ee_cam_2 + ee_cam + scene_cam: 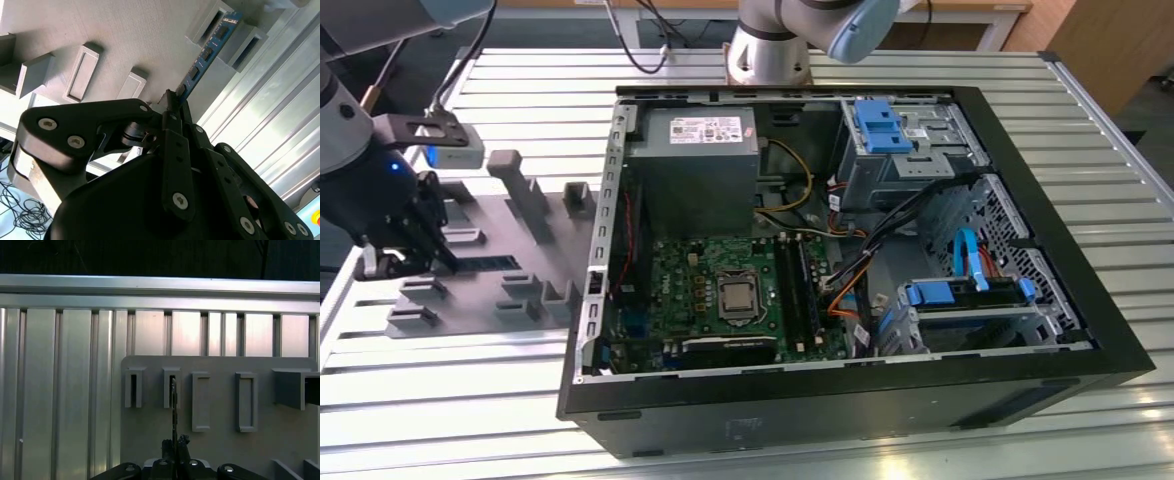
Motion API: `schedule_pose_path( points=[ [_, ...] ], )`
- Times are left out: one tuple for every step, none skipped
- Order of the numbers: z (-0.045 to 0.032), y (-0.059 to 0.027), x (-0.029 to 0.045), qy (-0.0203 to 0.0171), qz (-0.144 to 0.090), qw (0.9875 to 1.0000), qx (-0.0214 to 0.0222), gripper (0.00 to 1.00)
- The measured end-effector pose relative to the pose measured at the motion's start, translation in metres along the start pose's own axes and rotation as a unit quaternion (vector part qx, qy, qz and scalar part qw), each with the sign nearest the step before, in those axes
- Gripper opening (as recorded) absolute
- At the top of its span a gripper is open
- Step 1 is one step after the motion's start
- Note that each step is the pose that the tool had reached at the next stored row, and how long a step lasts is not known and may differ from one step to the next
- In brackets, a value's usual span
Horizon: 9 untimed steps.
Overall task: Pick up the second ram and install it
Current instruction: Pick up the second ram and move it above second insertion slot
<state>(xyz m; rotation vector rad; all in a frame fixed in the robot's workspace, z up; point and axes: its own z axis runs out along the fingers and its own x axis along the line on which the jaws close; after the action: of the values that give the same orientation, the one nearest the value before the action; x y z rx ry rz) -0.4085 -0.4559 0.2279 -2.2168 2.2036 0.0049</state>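
Note:
The second ram [207,50] is a thin blue-green board with dark chips. Its far end is in the air, clear of the slotted holders [235,32] of the grey fixture plate [480,240], on the exterior view's left beside the computer case. My gripper [172,102] has its black fingers shut on the ram's near end. The first wrist view shows the ram [173,405] edge-on as a thin line running from the gripper [175,444] out over a holder slot. In the exterior view the gripper [420,262] sits low over the plate's left part, next to the dark strip of the ram [487,264].
The open computer case [854,400] lies on the slatted metal table [467,390]. Its motherboard [720,300] has long black slots [798,285], with cables and blue drive clips [878,125] to the exterior view's right. The fixture plate carries several raised grey holders [527,190].

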Motion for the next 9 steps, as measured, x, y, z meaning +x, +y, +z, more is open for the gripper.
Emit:
schedule_pose_path(
  points=[
    [-0.0006, 0.0000, 0.0000, 0.0001, 0.000, 1.0000, -0.0001, 0.14],
    [-0.0012, 0.0000, 0.0000, 0.0001, 0.000, 1.0000, -0.0002, 0.14],
    [-0.0018, 0.0000, 0.0000, 0.0001, 0.000, 1.0000, -0.0001, 0.14],
    [-0.0023, 0.0000, 0.0000, 0.0000, 0.000, 1.0000, -0.0001, 0.14],
    [-0.0027, 0.0000, 0.0000, 0.0000, 0.000, 1.0000, -0.0001, 0.14],
    [-0.0028, -0.0001, 0.0000, 0.0000, 0.000, 1.0000, 0.0000, 0.14],
    [-0.0031, 0.0000, 0.0000, 0.0000, 0.000, 1.0000, 0.0000, 0.14],
    [-0.0035, 0.0000, 0.0000, 0.0000, 0.000, 1.0000, -0.0001, 0.14],
    [-0.0039, 0.0000, 0.0000, 0.0001, 0.000, 1.0000, -0.0001, 0.14]
  ],
)
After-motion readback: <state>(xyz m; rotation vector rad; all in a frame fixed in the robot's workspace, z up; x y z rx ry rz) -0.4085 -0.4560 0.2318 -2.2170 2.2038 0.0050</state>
